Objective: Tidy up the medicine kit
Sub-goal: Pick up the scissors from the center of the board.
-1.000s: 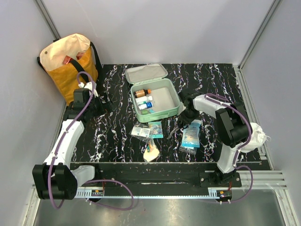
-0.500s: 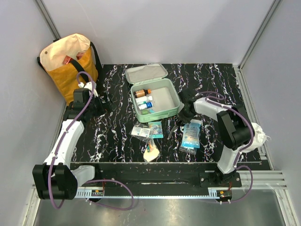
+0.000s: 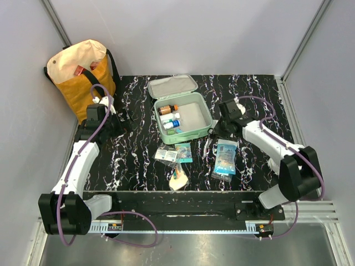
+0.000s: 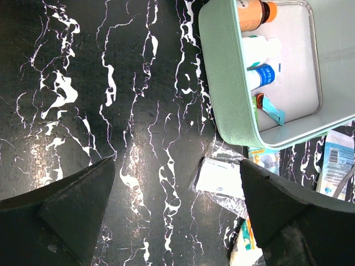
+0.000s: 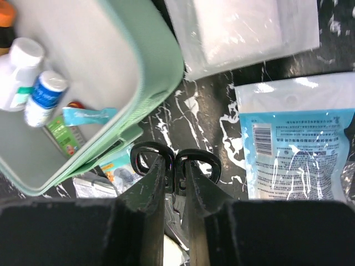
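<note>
Medicine kit (image 3: 195, 115) open. Right fingers (image 5: 175, 173), nearly closed on scissors (image 5: 148, 146), sit beside its rim, the arm (image 3: 266, 138) having swung outward; we judge stowing next. Left fingers (image 3: 121, 118) wide, empty.

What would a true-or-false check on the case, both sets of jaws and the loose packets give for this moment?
1. The green case lies open with bottles inside. True.
2. The left jaws are clamped on a bottle. False: they stand wide open and empty above the table, to the left of the case.
3. The right jaws grip black scissors. True.
4. The blue-and-white packet lies inside the case. False: it lies on the table, outside the case, on its right.
5. A yellow bag stands at the far left corner. True.
</note>
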`<move>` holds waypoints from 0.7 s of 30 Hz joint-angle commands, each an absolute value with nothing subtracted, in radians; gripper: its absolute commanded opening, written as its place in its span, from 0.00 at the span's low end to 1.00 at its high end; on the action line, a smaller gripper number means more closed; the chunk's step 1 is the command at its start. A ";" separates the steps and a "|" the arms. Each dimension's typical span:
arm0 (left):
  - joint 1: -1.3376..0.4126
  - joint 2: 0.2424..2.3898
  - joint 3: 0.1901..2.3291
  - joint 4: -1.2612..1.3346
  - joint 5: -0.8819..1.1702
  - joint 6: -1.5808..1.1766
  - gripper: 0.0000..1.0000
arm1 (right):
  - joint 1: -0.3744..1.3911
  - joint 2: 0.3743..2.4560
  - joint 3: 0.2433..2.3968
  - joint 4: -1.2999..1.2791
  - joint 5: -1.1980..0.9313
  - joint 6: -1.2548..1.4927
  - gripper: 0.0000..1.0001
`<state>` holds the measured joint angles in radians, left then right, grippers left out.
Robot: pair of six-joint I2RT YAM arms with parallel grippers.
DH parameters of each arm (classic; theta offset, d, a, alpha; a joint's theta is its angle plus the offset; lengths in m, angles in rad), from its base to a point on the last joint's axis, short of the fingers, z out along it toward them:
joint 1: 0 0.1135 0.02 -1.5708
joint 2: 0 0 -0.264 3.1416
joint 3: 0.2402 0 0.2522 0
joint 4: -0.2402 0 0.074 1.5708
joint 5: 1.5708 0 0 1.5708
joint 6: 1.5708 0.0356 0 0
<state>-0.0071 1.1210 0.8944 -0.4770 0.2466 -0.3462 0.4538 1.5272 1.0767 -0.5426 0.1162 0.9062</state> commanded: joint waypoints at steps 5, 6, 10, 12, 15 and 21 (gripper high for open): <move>-0.002 1.118 0.902 -0.433 0.299 -0.348 0.99 | 0.448 1.593 1.360 -0.436 0.083 0.493 0.00; 0.000 1.118 0.899 -0.434 0.298 -0.348 0.99 | 0.443 1.639 1.427 -0.443 0.049 0.439 0.00; -0.002 1.115 0.897 -0.434 0.296 -0.345 0.99 | 0.434 1.808 1.658 -0.488 -0.075 0.267 0.00; 0.000 1.115 0.897 -0.434 0.301 -0.342 0.99 | 0.431 1.924 1.774 -0.537 -0.135 0.178 0.00; -0.002 1.120 0.894 -0.431 0.311 -0.339 0.99 | 0.430 2.049 1.949 -0.612 -0.179 0.086 0.00; 0.000 1.132 0.893 -0.433 0.314 -0.337 0.99 | 0.430 2.265 2.209 -0.768 -0.144 -0.049 0.00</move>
<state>-0.0071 1.1225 0.8940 -0.4763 0.2863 -0.3458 0.4347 2.1719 2.0506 -0.6159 -0.1257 0.1204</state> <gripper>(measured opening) 0.991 0.207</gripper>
